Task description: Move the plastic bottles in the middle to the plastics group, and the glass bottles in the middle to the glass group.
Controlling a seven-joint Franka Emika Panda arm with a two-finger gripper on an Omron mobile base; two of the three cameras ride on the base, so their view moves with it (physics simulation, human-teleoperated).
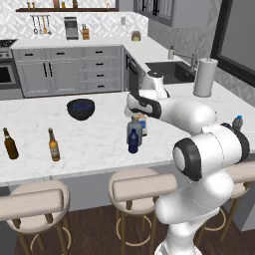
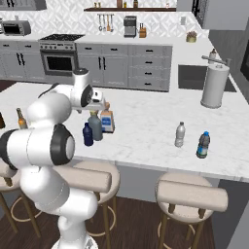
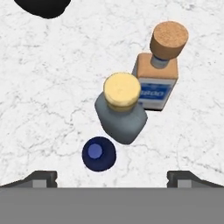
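Observation:
Three bottles stand close together mid-counter: the short navy-blue plastic bottle [image 1: 133, 142] [image 2: 87, 135] [image 3: 99, 153], the squat grey-blue glass bottle with a tan cap [image 1: 134, 130] [image 2: 95, 126] [image 3: 120, 109], and the squarish pale bottle with a blue label and cork [image 1: 143, 124] [image 2: 107, 120] [image 3: 157, 74]. My gripper [image 1: 135, 117] [image 2: 99, 108] [image 3: 112, 178] hovers above them, open and holding nothing. Its fingertips [image 3: 43, 177] are spread wide, and the navy bottle sits just ahead of them. Two brown beer bottles [image 1: 54, 145] [image 1: 10, 144] stand far left. The clear bottle [image 2: 180, 134] and the blue-capped bottle [image 2: 203, 145] stand to the right.
A dark bowl [image 1: 80, 108] [image 3: 43, 6] sits on the counter behind the middle bottles. A paper towel roll [image 1: 205, 77] [image 2: 214, 86] stands at the back right near the sink. Stools [image 1: 142, 187] line the counter's near edge.

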